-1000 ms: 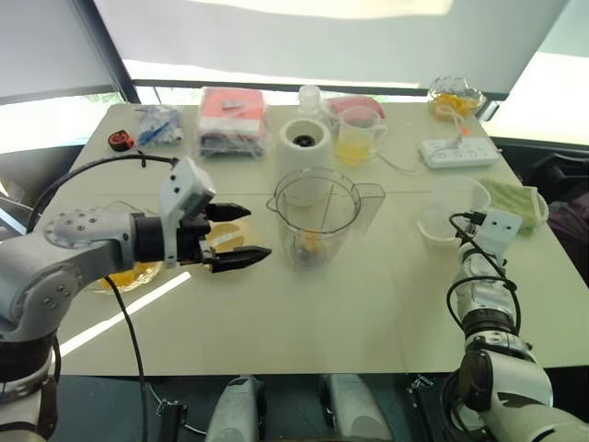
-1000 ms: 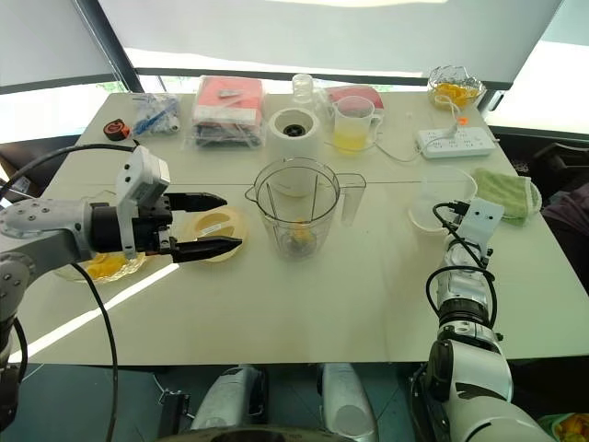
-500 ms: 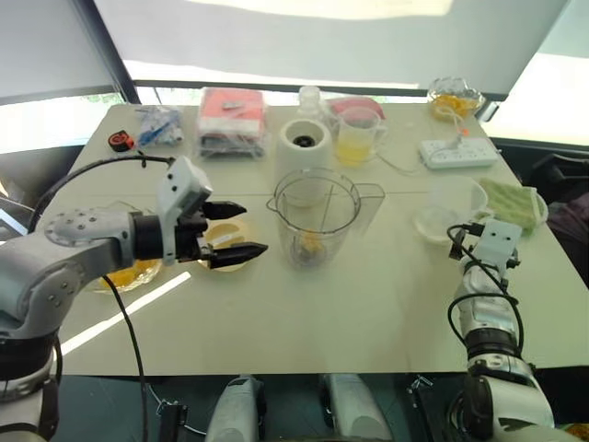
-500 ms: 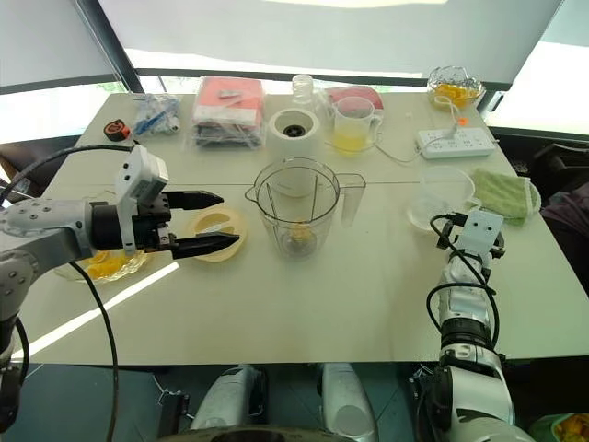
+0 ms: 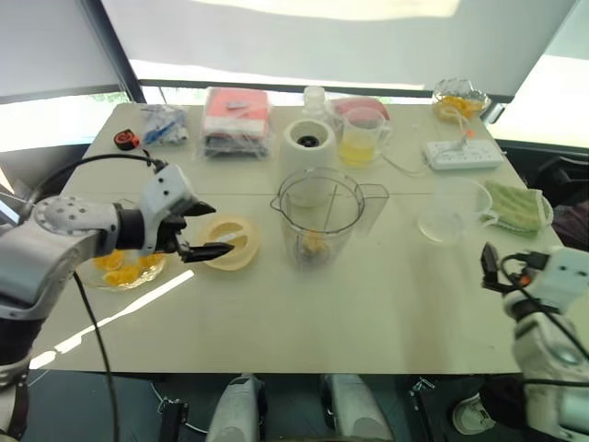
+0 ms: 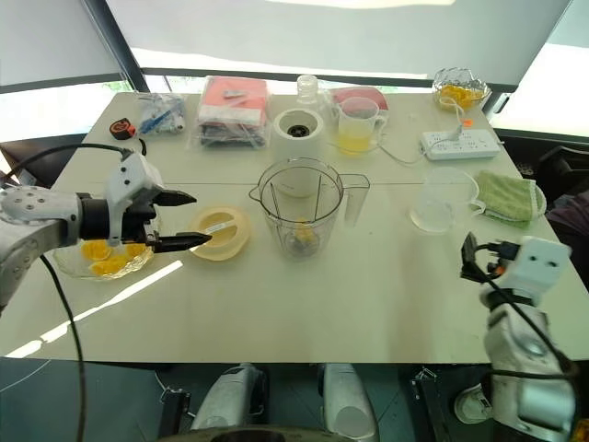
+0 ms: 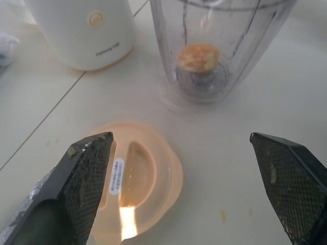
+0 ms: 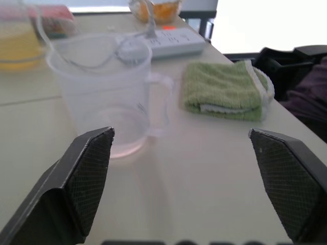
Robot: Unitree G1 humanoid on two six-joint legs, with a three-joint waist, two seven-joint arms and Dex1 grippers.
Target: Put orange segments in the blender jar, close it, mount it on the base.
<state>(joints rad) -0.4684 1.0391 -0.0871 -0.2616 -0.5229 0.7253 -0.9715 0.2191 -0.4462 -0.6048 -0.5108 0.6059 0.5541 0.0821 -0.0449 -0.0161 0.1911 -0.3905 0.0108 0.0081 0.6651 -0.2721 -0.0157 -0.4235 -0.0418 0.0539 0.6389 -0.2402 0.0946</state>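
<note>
Blender jar [image 6: 301,214]: mid-bench, upright, lidless, one orange segment [image 7: 198,56] at the blade hub. Base [image 6: 295,130]: just behind the jar. Left gripper [image 6: 175,220]: fingers wide apart, empty, above the pale-orange lid. Right gripper [image 8: 181,178]: wide apart, empty. Advice: move over the bowl, then descend straight onto one segment; close softly.

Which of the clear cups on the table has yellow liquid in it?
The small clear mug at the table's far side, next to the white base. The blender jar holds one orange segment, and the measuring cup looks empty.
</note>
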